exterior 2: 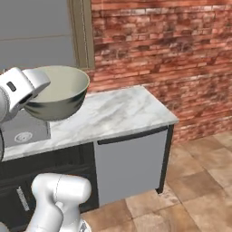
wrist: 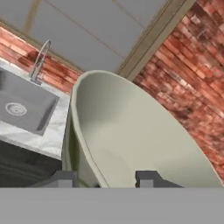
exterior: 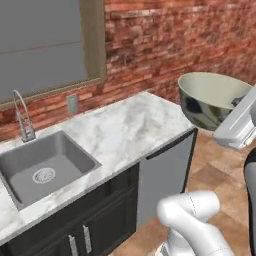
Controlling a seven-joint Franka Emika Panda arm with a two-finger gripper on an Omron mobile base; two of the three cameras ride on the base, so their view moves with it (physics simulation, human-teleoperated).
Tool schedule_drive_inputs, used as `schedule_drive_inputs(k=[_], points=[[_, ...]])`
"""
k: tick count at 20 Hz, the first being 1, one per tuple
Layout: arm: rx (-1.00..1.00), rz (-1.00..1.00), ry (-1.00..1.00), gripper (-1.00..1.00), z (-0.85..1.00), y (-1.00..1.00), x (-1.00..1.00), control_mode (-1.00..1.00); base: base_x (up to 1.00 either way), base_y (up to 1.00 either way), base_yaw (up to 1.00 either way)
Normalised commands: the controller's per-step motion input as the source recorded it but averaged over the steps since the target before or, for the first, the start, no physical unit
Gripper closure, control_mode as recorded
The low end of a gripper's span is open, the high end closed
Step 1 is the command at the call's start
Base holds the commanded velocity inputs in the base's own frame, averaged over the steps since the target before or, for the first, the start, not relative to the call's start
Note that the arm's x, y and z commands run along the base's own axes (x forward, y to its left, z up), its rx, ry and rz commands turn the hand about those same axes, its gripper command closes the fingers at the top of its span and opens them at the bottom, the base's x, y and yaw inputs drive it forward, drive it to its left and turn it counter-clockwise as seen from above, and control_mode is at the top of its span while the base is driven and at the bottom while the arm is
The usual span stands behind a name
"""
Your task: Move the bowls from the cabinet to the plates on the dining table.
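A glossy grey-green bowl [exterior: 212,97] with a cream inside and pale rim is carried in the air, clear of every surface. In the hand view its rim is seen clamped at the near edge: one finger [wrist: 61,178] of the pincer [wrist: 105,179] is set against the outer wall and the other against the inner face, so the pincer is closed part-way on the rim, and the body of the bowl is spread away from the fingertips up across the picture. In the right base view the bowl is held at the end of the white hand, tilted a little, with its mouth turned upward and slightly toward the hand; in the left base view the mouth is turned upward and its mottled underside is seen, with the hand set against its lower right side.

Below and behind the bowl a white-grey marble worktop [exterior 2: 118,113] is seen, carried on dark cupboards with short silver handles and a plain grey panel [exterior 2: 131,165] at its end. A steel sink [exterior: 42,167] is sunk into the worktop, with a curved tap [exterior: 21,115] behind it. A red brick wall [exterior 2: 172,45] and a wood-framed window [exterior: 45,42] are set behind the worktop. The floor [exterior 2: 199,190] is laid with brown tiles.
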Motion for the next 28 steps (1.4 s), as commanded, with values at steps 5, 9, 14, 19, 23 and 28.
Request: schedule_drive_inputs(k=[5,9,14,19,23,28], points=[[0.0,0.0,0.0,1.0,0.0,0.0,0.0,1.0,0.09,-0.04,-0.94],[0.0,0.0,0.0,1.0,0.0,0.0,0.0,1.0,0.06,0.0,-0.96],[0.0,0.0,0.0,1.0,0.0,0.0,0.0,1.0,0.29,0.0,-0.86],[0.0,0.0,0.0,1.0,0.0,0.0,0.0,1.0,0.49,0.07,-0.74],[0.0,0.0,0.0,1.0,0.0,0.0,0.0,1.0,0.99,0.77,-0.27],[0.0,0.0,0.0,1.0,0.0,0.0,0.0,1.0,1.0,0.52,-0.11]])
